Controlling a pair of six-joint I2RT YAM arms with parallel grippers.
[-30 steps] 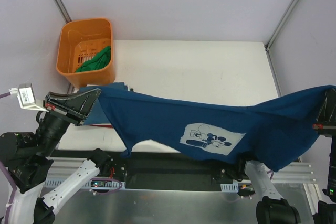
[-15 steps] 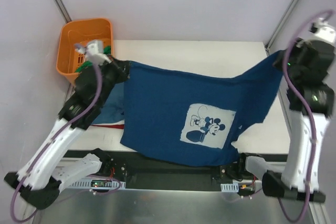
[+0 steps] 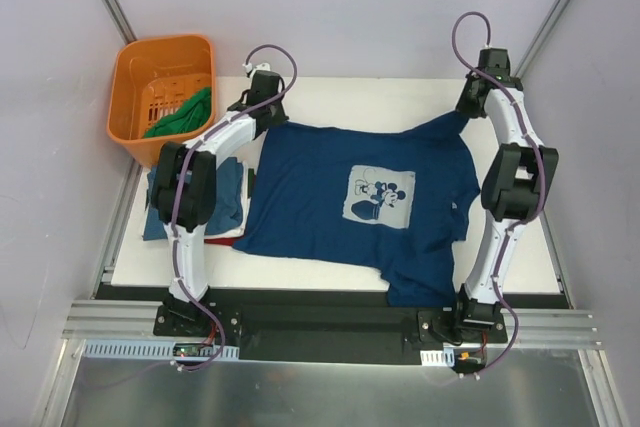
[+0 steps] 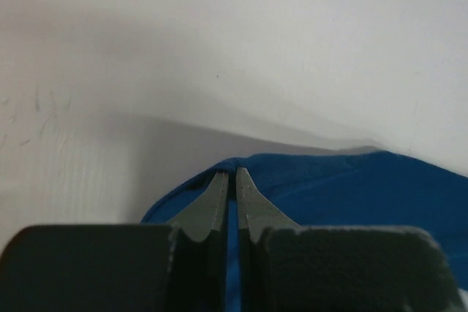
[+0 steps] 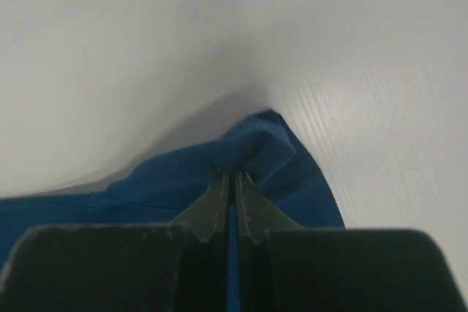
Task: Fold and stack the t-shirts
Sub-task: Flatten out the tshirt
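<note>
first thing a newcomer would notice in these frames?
A blue t-shirt with a pale cartoon print lies spread print-up across the middle of the white table. Both arms reach to its far edge, the left gripper and right gripper each shut on a far corner of the cloth. An orange basket at the far left corner holds green cloth.

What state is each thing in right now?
blue t-shirt, spread out with its far edge held up off the table, print up.
left gripper, shut on the blue t-shirt's far corner.
right gripper, shut on its other far corner.
orange basket, upright.
green t-shirt, crumpled in the orange basket.
folded t-shirts, stacked beside the blue t-shirt.
</note>
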